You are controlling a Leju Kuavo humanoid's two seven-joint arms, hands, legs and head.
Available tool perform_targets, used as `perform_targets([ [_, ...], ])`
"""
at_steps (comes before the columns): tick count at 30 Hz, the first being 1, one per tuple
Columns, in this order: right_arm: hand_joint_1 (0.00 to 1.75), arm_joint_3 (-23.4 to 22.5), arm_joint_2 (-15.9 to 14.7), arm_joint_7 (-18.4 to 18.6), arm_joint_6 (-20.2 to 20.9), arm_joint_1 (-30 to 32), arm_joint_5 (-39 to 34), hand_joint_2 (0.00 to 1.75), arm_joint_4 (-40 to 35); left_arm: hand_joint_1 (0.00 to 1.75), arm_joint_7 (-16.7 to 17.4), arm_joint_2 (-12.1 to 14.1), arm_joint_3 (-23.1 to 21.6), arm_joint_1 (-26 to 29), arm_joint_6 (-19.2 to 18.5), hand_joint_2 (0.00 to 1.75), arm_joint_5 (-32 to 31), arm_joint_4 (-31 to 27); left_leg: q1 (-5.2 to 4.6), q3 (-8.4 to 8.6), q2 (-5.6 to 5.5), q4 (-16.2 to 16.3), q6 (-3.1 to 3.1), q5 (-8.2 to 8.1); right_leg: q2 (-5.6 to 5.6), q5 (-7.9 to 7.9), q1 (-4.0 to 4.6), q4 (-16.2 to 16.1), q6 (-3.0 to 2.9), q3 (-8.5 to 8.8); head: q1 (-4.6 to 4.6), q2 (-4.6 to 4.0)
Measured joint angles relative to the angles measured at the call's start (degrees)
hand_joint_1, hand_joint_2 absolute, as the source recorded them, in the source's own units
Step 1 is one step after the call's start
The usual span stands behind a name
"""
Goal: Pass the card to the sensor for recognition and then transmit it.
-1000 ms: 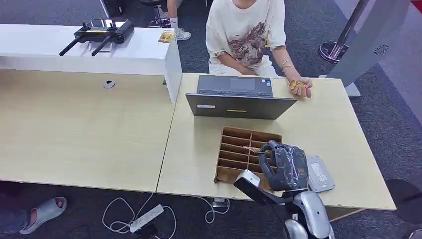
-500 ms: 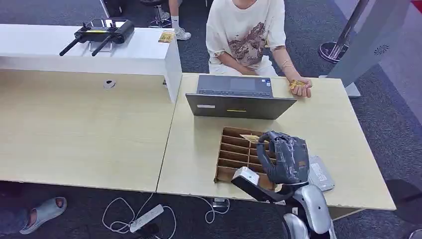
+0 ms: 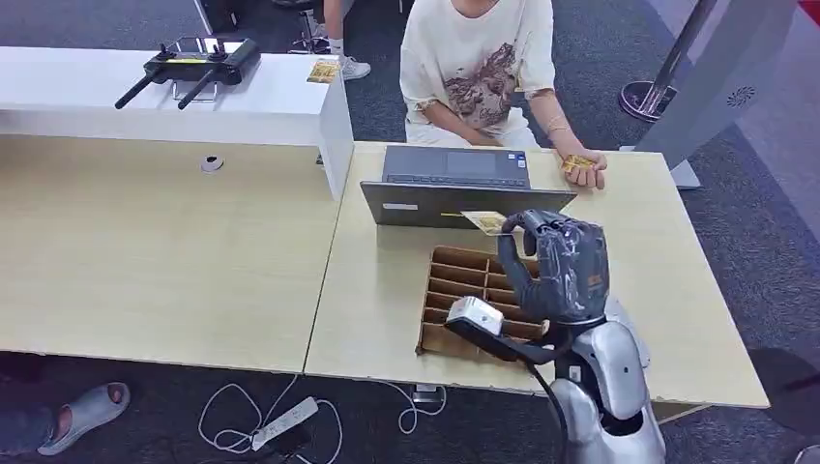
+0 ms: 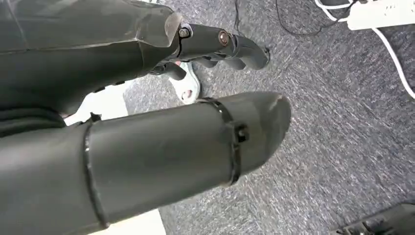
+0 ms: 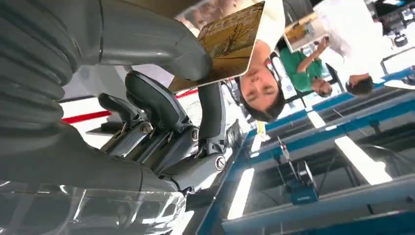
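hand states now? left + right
Left hand: holds nothing, hanging over the carpet; fingers apart, open.
Right hand: pinching a card, raised above the wooden tray.

silver arm (image 3: 609, 382), dark grey hand (image 3: 559, 266)

The left robot hand (image 4: 147, 98) hangs over grey carpet (image 4: 342, 147) (white cable (image 4: 391, 54) nearby), holding nothing.

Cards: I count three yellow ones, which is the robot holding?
The card raised before the laptop, pinched by the right hand. The second is in the person's hand; the third lies on the white counter.
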Motion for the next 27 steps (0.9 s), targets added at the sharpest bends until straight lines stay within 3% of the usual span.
perform_targets([
  [19, 1.75, 4.37, -0.61, 0.57, -2.82, -14.24, 0.04, 1.75, 5.48, 0.00, 1.64, -0.57, 1.14, -0.79, -1.09, 0.00, 3.72, -0.02, 0.00, 0.00, -0.01, 0.00, -0.01, 0.04, -0.01, 0.02, 0.00, 0.03, -0.01, 0.00, -0.02, 0.00],
  [21, 1.75, 4.68, -0.61, 0.79, -2.62, -15.46, -0.04, 1.75, 6.51, 0.00, 2.25, -0.57, 1.11, -0.85, -2.00, 0.00, 1.46, -0.02, 0.00, 0.00, -0.01, 0.00, -0.01, 0.04, 0.00, 0.02, 0.00, 0.03, -0.01, 0.00, 0.00, 0.00],
  [24, 1.75, 4.98, -0.57, 1.68, -1.99, -18.45, 0.11, 1.75, 9.78, 0.00, 3.65, -0.81, 0.87, -0.96, -5.49, 0.00, -8.99, -0.04, 0.00, 0.00, 0.00, 0.00, -0.01, 0.04, 0.01, 0.04, 0.00, 0.04, -0.02, 0.00, 0.00, 0.00],
  [27, 1.75, 5.05, -0.17, 2.25, -1.35, -21.76, 0.11, 1.75, 13.23, 0.00, 4.31, -1.27, 0.90, -1.35, -6.05, 0.00, -10.93, -0.07, 0.00, 0.00, -0.02, 0.01, -0.02, 0.06, -0.01, 0.04, 0.00, 0.04, -0.02, 0.00, 0.00, 0.00],
])
